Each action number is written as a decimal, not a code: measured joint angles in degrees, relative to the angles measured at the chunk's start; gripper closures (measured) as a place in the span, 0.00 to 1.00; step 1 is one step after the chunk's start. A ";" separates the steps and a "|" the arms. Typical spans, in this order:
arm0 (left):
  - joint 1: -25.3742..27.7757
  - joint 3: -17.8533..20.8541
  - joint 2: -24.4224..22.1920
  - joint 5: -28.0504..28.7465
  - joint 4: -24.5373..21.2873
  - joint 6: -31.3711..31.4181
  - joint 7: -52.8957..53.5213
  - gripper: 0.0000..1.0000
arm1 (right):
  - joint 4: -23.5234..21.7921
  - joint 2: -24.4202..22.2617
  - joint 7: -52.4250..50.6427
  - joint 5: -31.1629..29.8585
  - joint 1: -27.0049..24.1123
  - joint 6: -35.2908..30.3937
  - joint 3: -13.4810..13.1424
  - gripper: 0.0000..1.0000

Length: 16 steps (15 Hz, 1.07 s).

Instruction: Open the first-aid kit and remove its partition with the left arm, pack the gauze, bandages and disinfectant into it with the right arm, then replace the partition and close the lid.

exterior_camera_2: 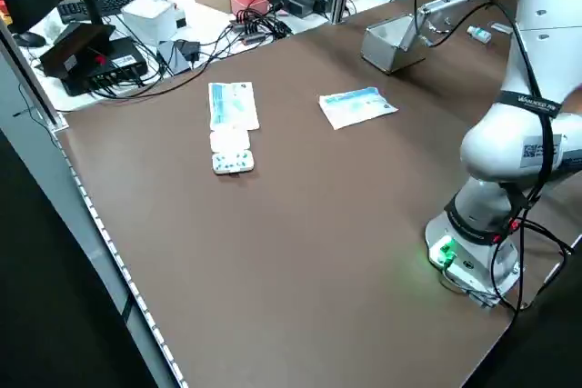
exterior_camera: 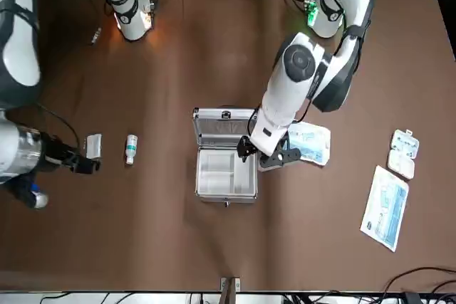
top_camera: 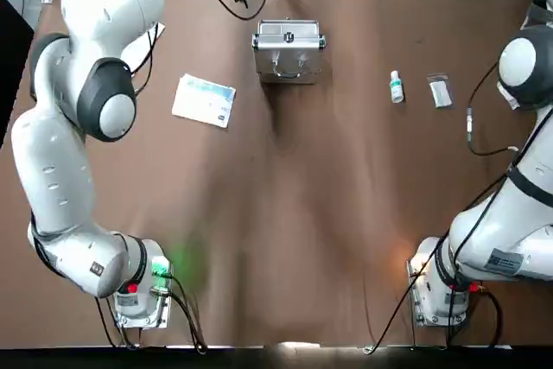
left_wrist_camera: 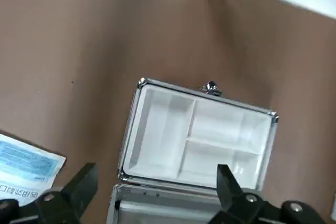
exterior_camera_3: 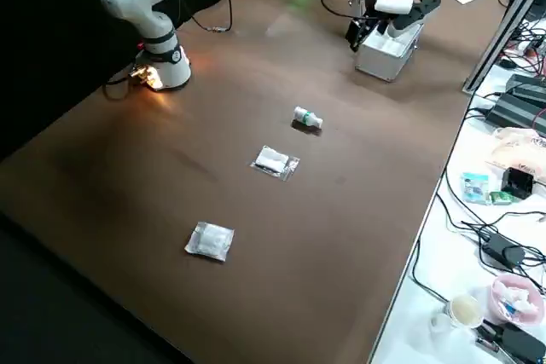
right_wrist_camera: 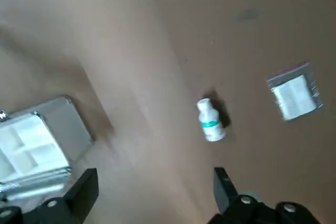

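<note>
Brown tabletop (exterior_camera: 214,247) all around, with cluttered benches past its edges in the side views. We've got our left gripper (left_wrist_camera: 157,195) hovering over the hinge side of the first-aid kit (exterior_camera: 226,154), fingers (left_wrist_camera: 84,182) spread wide with nothing between them. Right under it the kit's lid (exterior_camera: 224,127) is swung back, and the partition (left_wrist_camera: 194,140) is sitting inside the case, a pale tray split into one long compartment and two smaller ones. We can see the front latch (left_wrist_camera: 211,87) on the kit's far rim in the left wrist view.

Just beside the kit, on our left, lies a flat blue-white printed packet (exterior_camera: 311,143), partly under our left forearm in the front view. Further out that way, near the table's edge, are a long white-blue pouch (exterior_camera: 385,208) and a small white plastic case (exterior_camera: 402,153), close to each other.

Our right gripper (right_wrist_camera: 152,195) is up off the table on the other side, also spread and holding nothing. Below it the disinfectant (right_wrist_camera: 210,120) lies on its side, well apart from the kit, with a clear sachet holding a white pad (right_wrist_camera: 295,97) near it. One more small white packet (exterior_camera_3: 210,239) lies further along, towards the right-hand edge of the table.
</note>
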 joint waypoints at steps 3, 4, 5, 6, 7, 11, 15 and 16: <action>-0.02 -0.05 1.49 0.01 0.13 0.75 7.55 0.00 | 0.00 -0.97 -5.13 -3.20 -1.30 -0.41 0.00 0.02; -0.02 -0.05 1.90 0.01 0.14 1.42 9.74 0.00 | 0.00 -1.15 -7.46 -5.05 -1.31 -0.44 0.03 0.02; -0.02 -0.04 2.37 0.01 0.17 2.17 11.75 0.00 | -0.02 -1.28 -10.23 -6.62 -1.30 -0.44 0.10 0.02; -0.02 -0.04 2.96 0.01 0.26 3.16 13.41 0.00 | -0.03 -1.36 -13.08 -7.70 -1.30 -0.42 0.11 0.02; -0.04 -0.05 3.73 0.01 0.43 4.35 14.43 0.00 | -0.03 -1.45 -15.28 -8.36 -1.33 -0.34 0.09 0.02; -0.64 -0.06 7.52 0.03 1.83 8.78 15.98 0.00 | -0.33 -1.84 -19.96 -10.96 -1.34 -0.47 0.11 0.02; -1.42 -0.07 9.15 0.06 2.47 9.15 18.17 0.00 | -5.77 -6.19 -20.53 -11.26 -2.52 0.85 0.10 0.02; -1.68 -0.07 9.45 0.07 2.48 9.15 18.22 0.00 | -8.15 -8.12 -20.89 -11.25 -3.19 2.23 0.13 0.02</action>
